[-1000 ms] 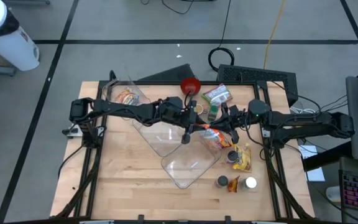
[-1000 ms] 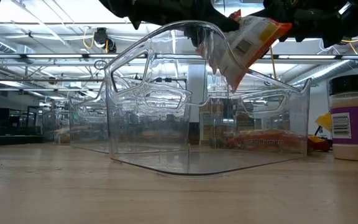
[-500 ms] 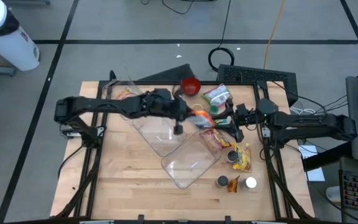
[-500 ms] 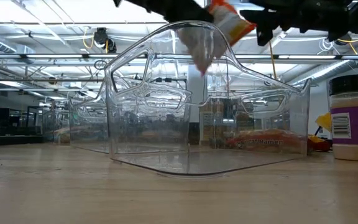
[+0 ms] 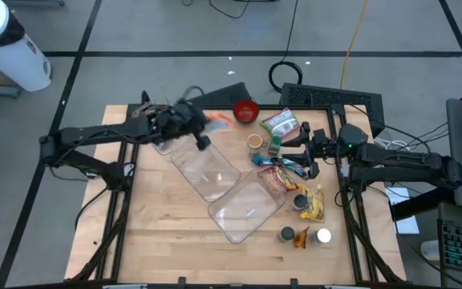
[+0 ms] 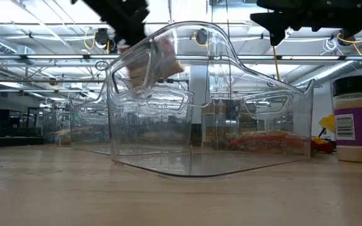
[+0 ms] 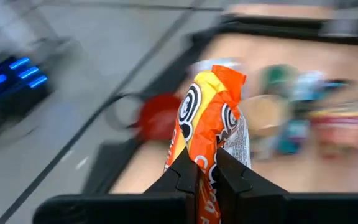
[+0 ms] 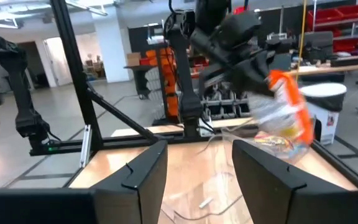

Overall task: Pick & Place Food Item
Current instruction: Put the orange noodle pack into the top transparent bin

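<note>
An orange and white snack packet (image 5: 217, 120) is in my left gripper (image 5: 204, 127), which is shut on it in the air over the table's far left part. It also shows in the left wrist view (image 7: 213, 118), in the low view (image 6: 162, 59) and in the right wrist view (image 8: 284, 115). My right gripper (image 5: 299, 154) is open and empty at the right, over loose food items; its fingers show in its wrist view (image 8: 197, 180). A clear container (image 5: 207, 164) stands on its base in the table's middle. My left gripper pinches one end of the packet (image 7: 205, 167) between its two fingers (image 7: 185, 177). The rest of the packet stands out past the fingertips. The packet is lifted clear of the table and hangs tilted below the gripper (image 8: 272, 81).
A second clear container (image 5: 247, 210) lies nearer; a third one (image 5: 163, 122), with food in it, stands at the far left. A red bowl (image 5: 246, 110), a green packet (image 5: 281, 122), a small cup (image 5: 254, 142), a yellow packet (image 5: 313, 205) and spice jars (image 5: 301, 235) fill the right side.
My left gripper has carried the packet from the table's middle, where both grippers were at it, toward the far left edge, clear of the table. My right gripper has opened and let go of the packet, staying about where it was.
</note>
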